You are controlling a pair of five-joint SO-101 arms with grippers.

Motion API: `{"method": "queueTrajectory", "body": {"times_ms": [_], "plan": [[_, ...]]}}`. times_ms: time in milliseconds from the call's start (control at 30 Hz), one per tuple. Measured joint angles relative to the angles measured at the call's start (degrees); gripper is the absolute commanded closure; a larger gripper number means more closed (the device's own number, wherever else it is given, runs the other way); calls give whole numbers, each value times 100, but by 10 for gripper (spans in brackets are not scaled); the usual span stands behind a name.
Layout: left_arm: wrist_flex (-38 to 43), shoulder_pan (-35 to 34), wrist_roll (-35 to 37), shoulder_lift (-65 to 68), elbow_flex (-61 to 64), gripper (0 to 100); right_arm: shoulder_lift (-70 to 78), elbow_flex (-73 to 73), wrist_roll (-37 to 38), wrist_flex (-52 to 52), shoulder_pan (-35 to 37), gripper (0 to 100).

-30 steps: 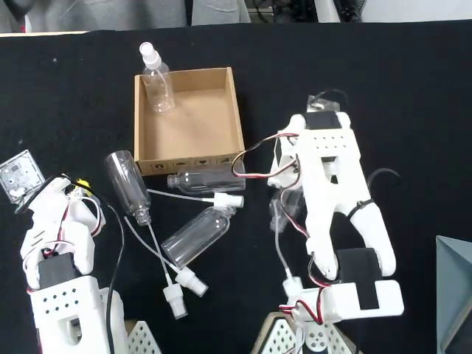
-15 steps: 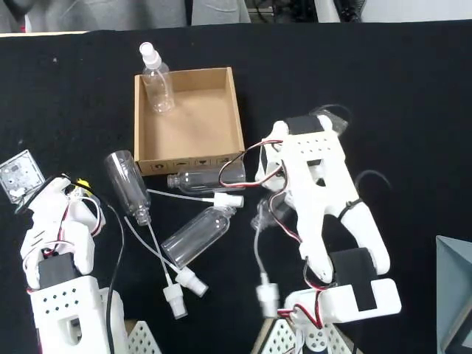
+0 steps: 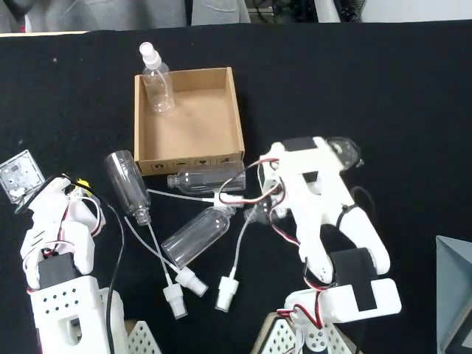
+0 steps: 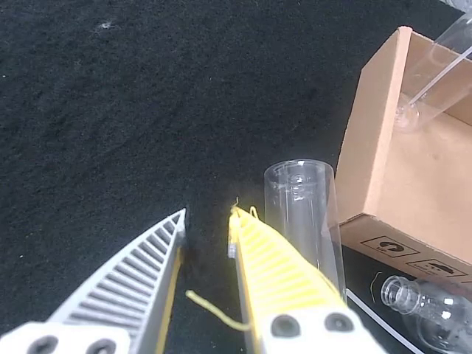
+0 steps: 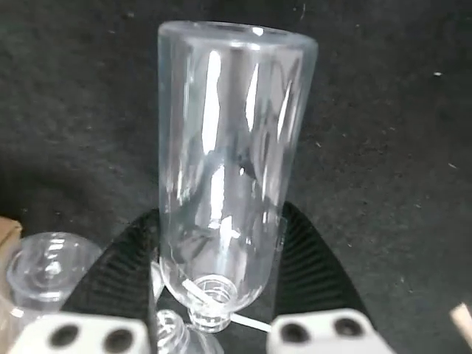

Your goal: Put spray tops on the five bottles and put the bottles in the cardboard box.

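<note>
**Right arm holds bottle, left idle**

High view: clear plastic bottle [image 3: 343, 151] sits under the right arm, right of the open brown cardboard box [image 3: 237, 110].
Left wrist view: left gripper [image 4: 209, 215] jaws are narrowly apart and empty, near the box's corner.
Right wrist view: right gripper [image 5: 221, 217] jaws clamp the bottle near its neck. Likely light, thin-walled and slick, so grip the body gently.

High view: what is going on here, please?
The right gripper grips a clear bottle in its jaws; a spray top trails by its tube from the neck, not yet screwed on. One capped bottle leans in the cardboard box; three uncapped bottles lie before it. The left gripper is open and empty.
</note>
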State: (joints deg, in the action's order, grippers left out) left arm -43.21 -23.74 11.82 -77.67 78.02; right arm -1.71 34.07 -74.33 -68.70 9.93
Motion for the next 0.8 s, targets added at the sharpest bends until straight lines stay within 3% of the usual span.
{"method": "queueTrajectory", "body": {"times_ms": [800], "plan": [[0,0,0,0,0,913,-53,35,-26,325,-281,975]]}}
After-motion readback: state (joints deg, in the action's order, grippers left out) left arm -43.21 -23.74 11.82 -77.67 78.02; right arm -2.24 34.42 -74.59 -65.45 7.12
